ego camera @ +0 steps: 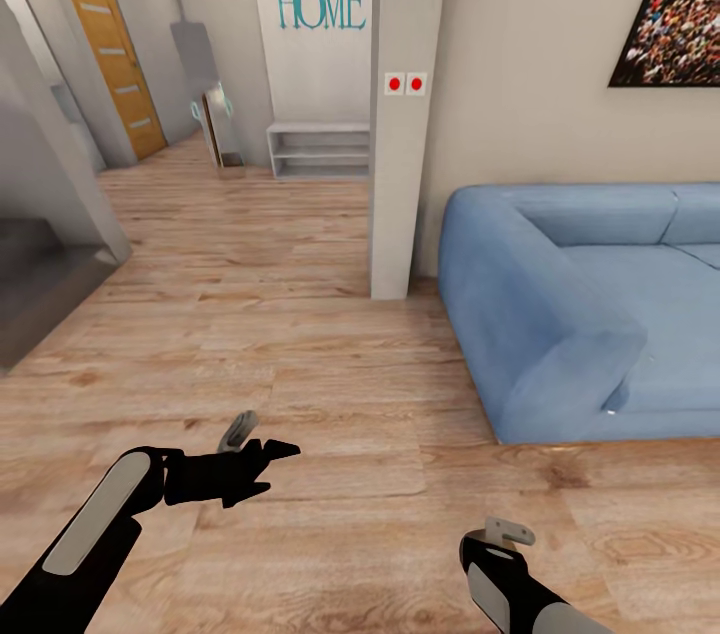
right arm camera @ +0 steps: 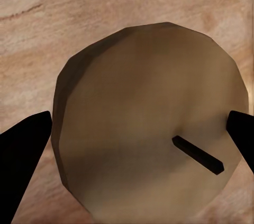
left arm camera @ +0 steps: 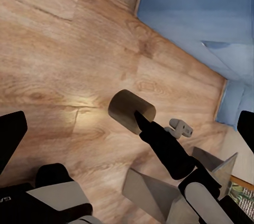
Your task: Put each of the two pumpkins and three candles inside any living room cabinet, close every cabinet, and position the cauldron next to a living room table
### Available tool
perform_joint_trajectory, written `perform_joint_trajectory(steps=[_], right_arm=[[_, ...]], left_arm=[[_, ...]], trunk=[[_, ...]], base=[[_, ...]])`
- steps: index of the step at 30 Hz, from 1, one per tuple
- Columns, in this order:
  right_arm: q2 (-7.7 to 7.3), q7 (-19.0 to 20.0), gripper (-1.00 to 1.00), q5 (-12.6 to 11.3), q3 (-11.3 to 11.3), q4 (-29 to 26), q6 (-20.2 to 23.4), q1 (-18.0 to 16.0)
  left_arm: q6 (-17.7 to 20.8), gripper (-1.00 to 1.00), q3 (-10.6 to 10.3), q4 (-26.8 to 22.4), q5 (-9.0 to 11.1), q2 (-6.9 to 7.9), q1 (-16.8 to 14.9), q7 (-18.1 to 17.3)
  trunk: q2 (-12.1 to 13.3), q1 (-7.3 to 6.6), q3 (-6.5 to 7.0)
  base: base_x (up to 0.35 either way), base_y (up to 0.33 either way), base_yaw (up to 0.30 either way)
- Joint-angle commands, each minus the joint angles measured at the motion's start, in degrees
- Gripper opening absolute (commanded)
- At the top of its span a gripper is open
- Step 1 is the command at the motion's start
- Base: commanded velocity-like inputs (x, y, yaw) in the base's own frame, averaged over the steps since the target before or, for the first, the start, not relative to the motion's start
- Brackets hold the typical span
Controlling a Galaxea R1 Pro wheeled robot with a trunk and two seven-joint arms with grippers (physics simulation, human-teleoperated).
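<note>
The right gripper (right arm camera: 135,144) holds a short tan-beige cylinder candle (right arm camera: 153,123) between its black fingers (right arm camera: 24,155); the dark wick (right arm camera: 198,155) shows on its round top. In the left wrist view this candle (left arm camera: 127,108) is partly hidden behind the right arm. In the head view the right arm (ego camera: 510,584) is cut off at the lower edge, at 5 o'clock, and the candle cannot be seen there. The left gripper (ego camera: 275,464) is at 7 o'clock with fingers spread and nothing between them. The pale wooden plank floor (ego camera: 300,354) is free ahead. A blue fabric sofa (ego camera: 580,314) stands at 3 o'clock, a grey square pillar (ego camera: 400,114) at 12 o'clock.
</note>
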Motion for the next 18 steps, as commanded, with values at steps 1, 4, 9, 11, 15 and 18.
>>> perform_joint_trajectory(steps=[1,4,9,11,15,18], right_arm=[[-0.03,-0.4,-1.0,-0.4,0.5,-0.1,0.2,0.0],[-0.03,-0.4,-1.0,-0.4,0.5,-0.1,0.3,0.0],[-0.03,-0.4,-1.0,-0.4,0.5,-0.1,0.3,0.0],[-0.03,-0.4,-1.0,-0.3,0.5,-0.1,0.3,0.0],[-0.01,-0.4,-1.0,-0.3,0.5,-0.1,0.3,0.0],[-0.02,-0.4,-1.0,-0.3,0.5,-0.1,0.2,-0.1]], left_arm=[[0.0,1.0,-0.1,0.0,0.6,0.04,0.0,0.6],[0.0,1.0,-0.1,0.0,0.6,0.05,0.0,0.6],[0.0,1.0,0.0,0.0,0.6,0.07,0.0,0.6],[0.0,1.0,0.1,0.0,0.6,0.1,0.0,0.5],[0.0,1.0,0.2,0.0,0.6,0.17,0.0,0.5],[0.0,1.0,0.3,0.0,0.6,0.15,0.0,0.5]], trunk=[[0.4,-0.23,0.14],[1.6,-0.89,0.68],[2.8,-1.55,1.22],[2.8,-1.55,1.22],[2.8,-1.55,1.22],[2.8,-1.55,1.22]], base=[[0.0,0.0,0.0],[0.0,0.0,0.0],[0.0,0.0,0.034],[0.0,0.0,0.082],[0.0,0.0,0.154],[0.0,0.0,0.262]])
